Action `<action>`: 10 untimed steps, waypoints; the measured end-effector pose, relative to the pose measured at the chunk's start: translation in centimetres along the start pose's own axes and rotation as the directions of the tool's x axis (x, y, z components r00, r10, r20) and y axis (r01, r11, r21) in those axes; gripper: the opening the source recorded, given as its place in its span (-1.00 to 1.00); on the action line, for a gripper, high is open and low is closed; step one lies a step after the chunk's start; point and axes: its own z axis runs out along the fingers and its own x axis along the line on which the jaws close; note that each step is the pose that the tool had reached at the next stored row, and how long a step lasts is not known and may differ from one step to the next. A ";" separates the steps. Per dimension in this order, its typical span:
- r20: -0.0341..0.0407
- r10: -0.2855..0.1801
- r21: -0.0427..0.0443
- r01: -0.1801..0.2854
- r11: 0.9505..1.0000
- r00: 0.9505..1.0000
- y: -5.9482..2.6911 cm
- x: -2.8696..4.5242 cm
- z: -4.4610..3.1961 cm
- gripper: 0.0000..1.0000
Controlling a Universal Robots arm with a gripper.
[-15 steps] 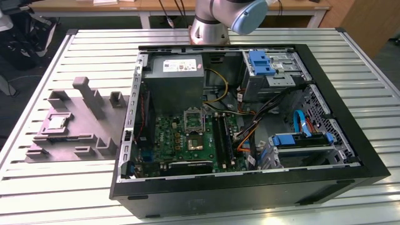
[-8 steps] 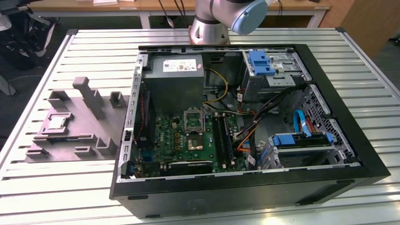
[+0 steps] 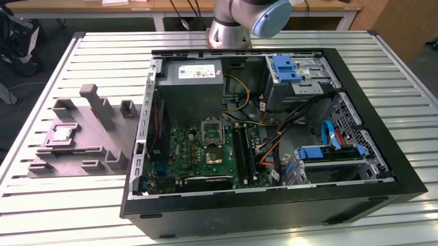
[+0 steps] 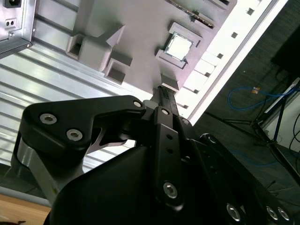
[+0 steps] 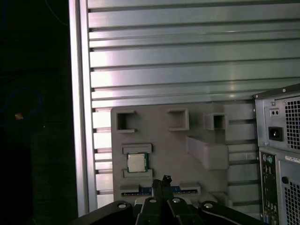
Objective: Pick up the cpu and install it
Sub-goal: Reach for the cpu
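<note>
Slatted aluminium table (image 3: 68, 205) carries a grey plastic tray (image 3: 75, 154) and, just beside the tray on the exterior view's right, an open black computer case (image 3: 383, 169). The cpu (image 3: 63, 134) lies flat in a square recess of the tray, metal top up, among the tray's upright blocks and apart from the case.

From the exterior view the inside of the case can be seen: a green board (image 3: 205, 154) with a metal-framed socket (image 3: 211, 131) on it, a grey power supply (image 3: 195, 77) beyond that, and the arm's base (image 3: 239, 20) standing at the table's far edge behind the case.

Both wrist views look down at the tray instead. In the first wrist view the cpu (image 5: 137, 162) sits in its recess, the gripper (image 5: 165, 180) pokes in near it over the tray's edge, and the case's back panel (image 5: 276, 136) stands beside the tray. The claw's tips are pressed together with nothing between them, and it is clear of the tray. In the second wrist view the cpu (image 4: 179, 45) shines pale, the gripper (image 4: 163, 90) points toward the tray's border just beside that recess, and past the table's edge a blue cable (image 4: 248, 93) lies on the dark floor.
</note>
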 end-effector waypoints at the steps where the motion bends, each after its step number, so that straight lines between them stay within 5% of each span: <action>1: 0.000 0.000 0.000 0.000 1.000 1.000 0.00 0.03 0.00 -0.79; 10: 0.000 0.000 0.000 0.000 1.000 1.000 -0.02 0.29 0.00 -0.79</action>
